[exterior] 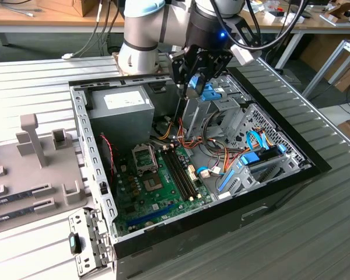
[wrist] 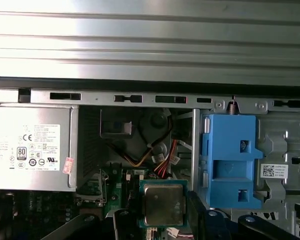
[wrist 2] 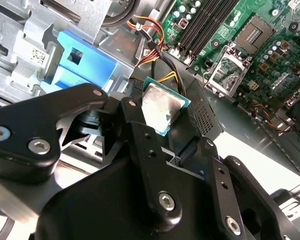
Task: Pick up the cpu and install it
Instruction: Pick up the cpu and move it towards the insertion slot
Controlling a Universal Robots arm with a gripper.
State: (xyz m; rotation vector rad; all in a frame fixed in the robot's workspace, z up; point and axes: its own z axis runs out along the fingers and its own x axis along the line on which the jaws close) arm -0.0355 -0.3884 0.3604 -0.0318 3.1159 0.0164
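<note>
Clamped narrow on a small flat square cpu (wrist 2: 162,106), silvery-grey metal top with thin green rim, pinched at its edges by the black claw (wrist 2: 162,125). Held in the air over the open black computer case (exterior: 221,224), just beside the blue plastic drive bracket (wrist: 230,160) and near the grey metal power supply box (wrist: 30,147). Well apart from the square metal-framed socket (wrist 2: 229,70) on the green motherboard (exterior: 157,198) below. Set on a ribbed metal worktop (exterior: 315,233).
</note>
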